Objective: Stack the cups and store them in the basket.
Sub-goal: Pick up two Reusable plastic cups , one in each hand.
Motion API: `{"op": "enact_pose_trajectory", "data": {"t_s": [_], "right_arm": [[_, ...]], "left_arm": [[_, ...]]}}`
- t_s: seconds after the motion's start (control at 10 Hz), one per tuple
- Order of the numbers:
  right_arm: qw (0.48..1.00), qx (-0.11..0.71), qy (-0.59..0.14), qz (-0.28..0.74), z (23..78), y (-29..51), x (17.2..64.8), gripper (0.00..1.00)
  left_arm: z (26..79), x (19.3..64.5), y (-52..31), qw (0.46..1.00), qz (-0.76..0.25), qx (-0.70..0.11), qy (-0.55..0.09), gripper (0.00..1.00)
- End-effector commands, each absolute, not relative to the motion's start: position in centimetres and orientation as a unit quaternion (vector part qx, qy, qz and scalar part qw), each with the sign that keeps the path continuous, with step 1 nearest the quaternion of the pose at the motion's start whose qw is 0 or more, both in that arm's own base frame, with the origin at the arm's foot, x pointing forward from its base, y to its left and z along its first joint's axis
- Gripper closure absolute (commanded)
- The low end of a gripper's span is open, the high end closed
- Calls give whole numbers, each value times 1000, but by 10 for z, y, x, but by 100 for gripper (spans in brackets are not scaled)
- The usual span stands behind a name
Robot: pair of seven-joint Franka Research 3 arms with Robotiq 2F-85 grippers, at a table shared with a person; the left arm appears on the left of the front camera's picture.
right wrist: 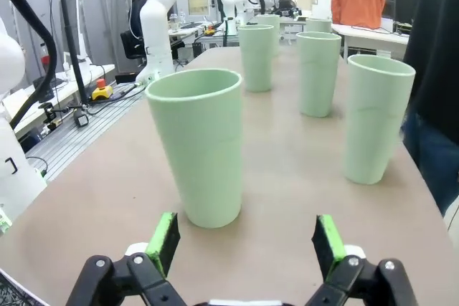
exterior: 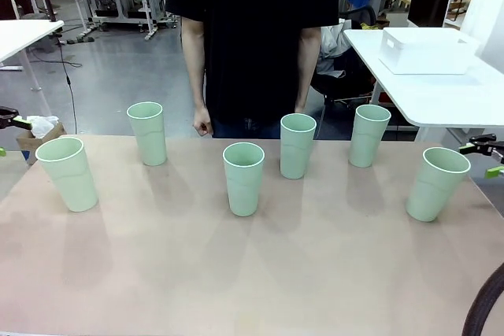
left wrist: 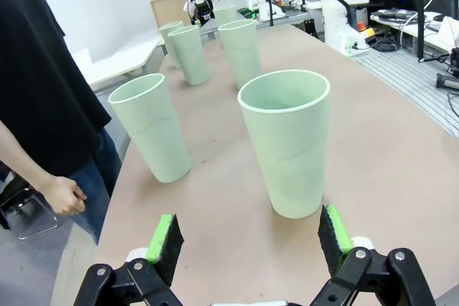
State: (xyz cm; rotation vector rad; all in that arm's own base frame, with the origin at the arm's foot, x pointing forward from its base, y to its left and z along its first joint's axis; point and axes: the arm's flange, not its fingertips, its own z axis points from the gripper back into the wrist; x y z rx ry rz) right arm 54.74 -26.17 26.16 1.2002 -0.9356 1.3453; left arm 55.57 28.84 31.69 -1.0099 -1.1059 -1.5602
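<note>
Six cups (exterior: 243,179) upright, apart, unstacked; left gripper (left wrist: 249,238) and right gripper (right wrist: 245,243) gape, each facing the nearest, likely for pickup.

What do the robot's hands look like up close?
The left gripper and right gripper match: two black fingers built from jointed links with round pins, each tipped with a bright green pad. The left arm, far across the table, is smooth glossy white.
</note>
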Motion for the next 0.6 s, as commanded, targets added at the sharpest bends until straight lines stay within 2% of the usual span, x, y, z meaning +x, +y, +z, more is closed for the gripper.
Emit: {"op": "enact_pose_trajectory", "data": {"t_s": [0.0, 0.2, 0.5], "right_arm": [[519, 490, -417, 563, 258, -254, 531, 0], [540, 481, -419, 549, 262, -246, 524, 0], [528, 501, -402, 555, 253, -262, 538, 0]], "left_arm": [[311, 559, 288, 457, -642, -425, -446, 0], [302, 559, 284, 459, -634, -441, -439, 0], [303, 558, 285, 468, -634, -422, -447, 0]]}}
